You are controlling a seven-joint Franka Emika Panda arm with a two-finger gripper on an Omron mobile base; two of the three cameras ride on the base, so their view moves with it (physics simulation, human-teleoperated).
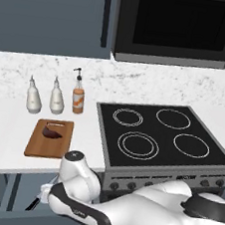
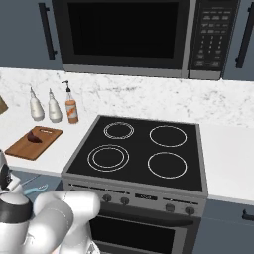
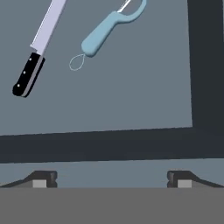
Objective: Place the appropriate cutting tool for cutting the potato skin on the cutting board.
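The light-blue peeler [image 3: 106,31], the cutting tool, lies on the grey floor of an open drawer [image 3: 131,96], with the black-handled knife [image 3: 36,49] to its left in the hand view. My gripper [image 3: 112,179] hangs above the drawer's edge, open, with nothing between its fingertips [image 3: 43,178], short of both tools. The peeler [image 2: 35,189] also shows in the right base view, low on the left. On the counter above the drawer lies the wooden cutting board [image 1: 39,145] with the dark potato [image 1: 51,132] on its far end.
The open drawer [image 1: 3,195] sits under the counter, left of the stove [image 1: 161,136]. Two white bottles [image 1: 34,96] and an orange pump bottle [image 1: 78,97] stand behind the board. A microwave [image 1: 181,28] hangs above the stove.
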